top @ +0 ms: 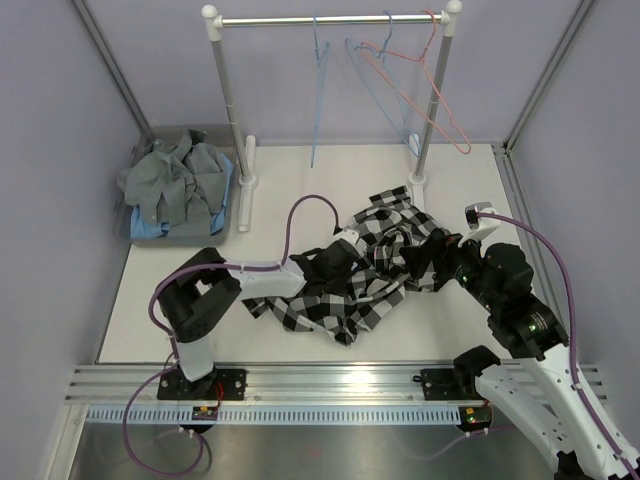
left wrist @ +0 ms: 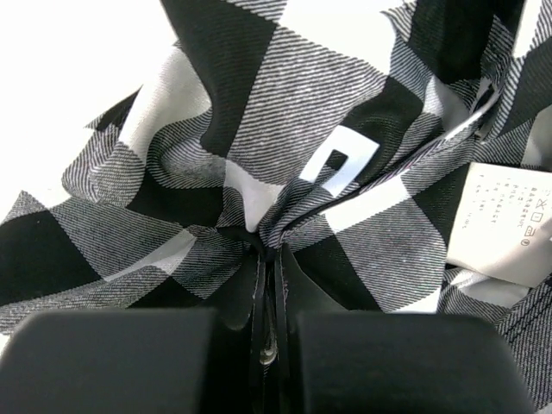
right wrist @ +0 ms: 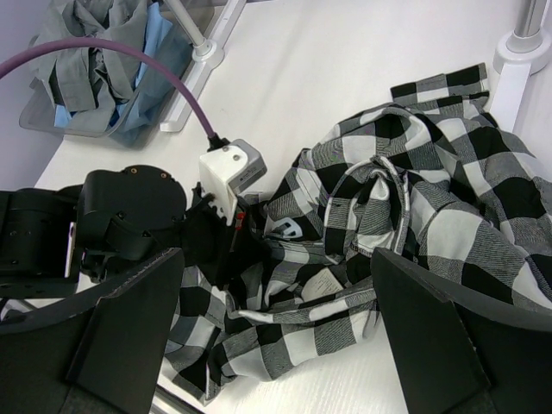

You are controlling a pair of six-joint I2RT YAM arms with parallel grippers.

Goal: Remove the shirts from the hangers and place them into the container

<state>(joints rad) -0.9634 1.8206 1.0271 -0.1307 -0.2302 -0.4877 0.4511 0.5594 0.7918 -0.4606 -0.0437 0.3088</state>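
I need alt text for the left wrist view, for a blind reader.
The left gripper is shut on a bunched fold of the black-and-white checked shirt, which nearly fills the view. A white care label shows at right.

White bench [top: 300, 175] fills the middle of the shot. Silver clothes rack [top: 330, 19] stands at 12 o'clock, its white feet [top: 246, 185] planted on the bench. Ribbed aluminium rail [top: 330, 378] runs along 6 o'clock, with lilac walls [top: 50, 110] all round.
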